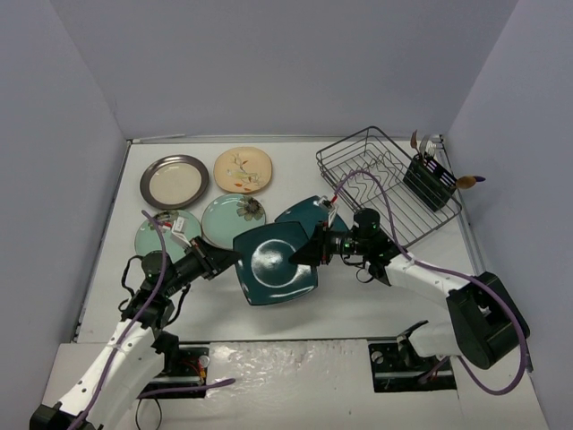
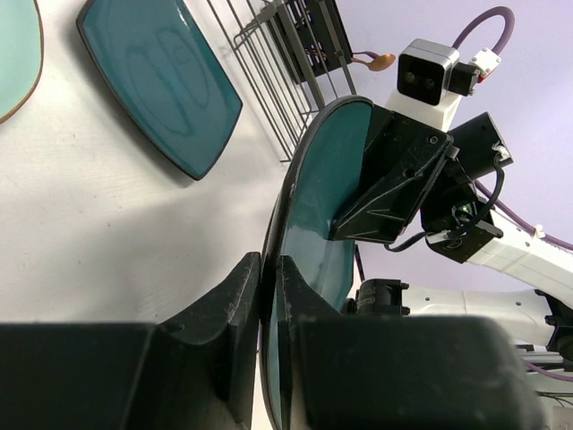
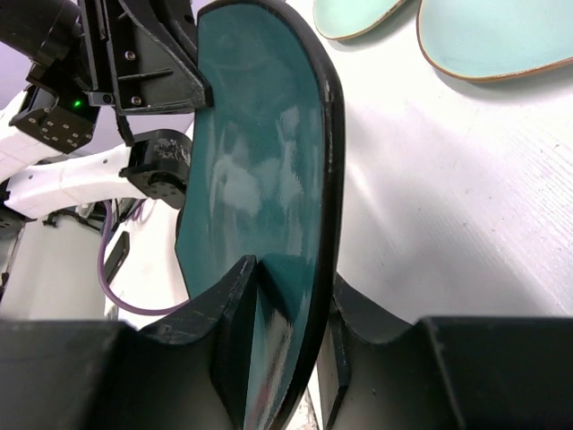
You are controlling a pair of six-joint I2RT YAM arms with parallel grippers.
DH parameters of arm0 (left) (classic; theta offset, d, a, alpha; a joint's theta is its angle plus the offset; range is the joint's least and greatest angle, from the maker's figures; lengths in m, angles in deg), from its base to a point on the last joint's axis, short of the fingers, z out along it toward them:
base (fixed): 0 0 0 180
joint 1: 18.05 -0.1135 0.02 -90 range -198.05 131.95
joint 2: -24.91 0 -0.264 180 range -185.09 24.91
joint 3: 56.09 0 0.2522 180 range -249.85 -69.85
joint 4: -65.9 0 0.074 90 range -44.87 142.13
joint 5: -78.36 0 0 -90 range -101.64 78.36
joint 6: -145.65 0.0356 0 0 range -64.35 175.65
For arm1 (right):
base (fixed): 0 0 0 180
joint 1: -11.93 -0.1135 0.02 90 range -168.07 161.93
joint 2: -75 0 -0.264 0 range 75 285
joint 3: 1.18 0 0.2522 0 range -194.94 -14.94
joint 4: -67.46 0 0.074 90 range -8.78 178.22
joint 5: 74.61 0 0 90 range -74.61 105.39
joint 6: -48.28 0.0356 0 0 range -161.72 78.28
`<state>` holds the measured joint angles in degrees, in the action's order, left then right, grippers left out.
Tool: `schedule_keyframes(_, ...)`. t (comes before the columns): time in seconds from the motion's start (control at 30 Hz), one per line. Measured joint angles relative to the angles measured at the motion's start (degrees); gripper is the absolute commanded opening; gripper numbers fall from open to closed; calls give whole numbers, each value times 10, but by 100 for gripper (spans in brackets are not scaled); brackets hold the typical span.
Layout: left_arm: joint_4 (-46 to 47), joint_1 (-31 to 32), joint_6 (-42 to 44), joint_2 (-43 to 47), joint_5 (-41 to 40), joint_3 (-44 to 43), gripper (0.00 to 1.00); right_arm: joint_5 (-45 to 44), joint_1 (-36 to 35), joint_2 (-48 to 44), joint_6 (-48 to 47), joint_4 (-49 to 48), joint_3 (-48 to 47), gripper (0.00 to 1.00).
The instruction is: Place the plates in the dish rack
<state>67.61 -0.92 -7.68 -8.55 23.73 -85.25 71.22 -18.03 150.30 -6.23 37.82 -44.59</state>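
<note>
I hold the dark teal plate (image 1: 274, 265) between both arms, clear of the table (image 1: 358, 300) and tilted so its hollow face shows to the overhead camera. My left gripper (image 1: 226, 261) is clamped on the plate's 9 o'clock edge; in the left wrist view my fingers (image 2: 235, 300) pinch the rim with no gap showing. My right gripper (image 1: 307, 253) is at the opposite edge at 3 o'clock, and the right wrist view shows both fingers (image 3: 235, 300) still open around the rim. From the held plate, the other teal plate (image 1: 303, 213) lies flat at 1 o'clock, its near corner hidden behind my right wrist. The dish rack (image 1: 383, 184) sits farther out at 2 o'clock, with the cutlery caddy (image 1: 428, 184) at its 3 o'clock end. The outer mint plate (image 1: 167, 236) lies at 9 o'clock, the inner mint plate (image 1: 231, 219) close by at 11. Beyond them are the grey-rimmed cream plate (image 1: 174, 182) at 10 and the cream floral plate (image 1: 243, 170) near 12.
</note>
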Motion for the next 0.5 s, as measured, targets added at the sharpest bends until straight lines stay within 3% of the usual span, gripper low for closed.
schedule_keyframes(0.27,17,1,3,0,3,0,1,-11,3,-44,-12,51,-12,0)
schedule_keyframes(0.5,-10,5,31,-5,1,-12,17,-41,-1,-73,-78,191,-75,0)
